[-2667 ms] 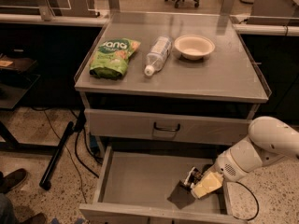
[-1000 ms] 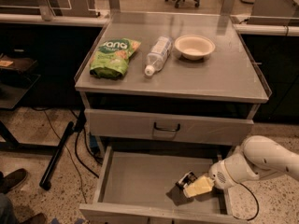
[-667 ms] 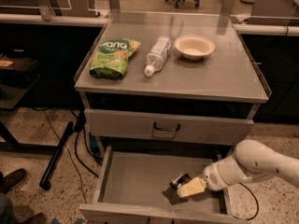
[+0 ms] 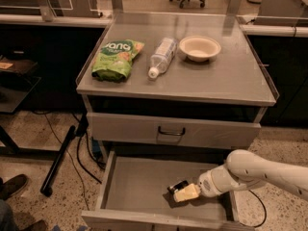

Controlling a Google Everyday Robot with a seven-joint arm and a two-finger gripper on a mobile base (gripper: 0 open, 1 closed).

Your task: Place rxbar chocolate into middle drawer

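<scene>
We see the claw [image 4: 182, 192] low inside the open middle drawer [image 4: 134, 186], apparently closed on the rxbar chocolate [image 4: 177, 186] just above the drawer floor, so we judge the carry done, with only release and withdrawal left.

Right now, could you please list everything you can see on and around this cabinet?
cabinet top: one, grey, centre of view
snack bag: one, green, on the top, left
water bottle: one, clear, lying on the top, middle
bowl: one, cream, right of the bottle
upper drawer front: one, grey, closed
middle drawer: one, grey, pulled open
rxbar chocolate: one, black, inside the middle drawer, at the tool
pole: one, black, on the floor, left
arm: one, white, from the right
tool: one, yellowish, low inside the middle drawer
</scene>
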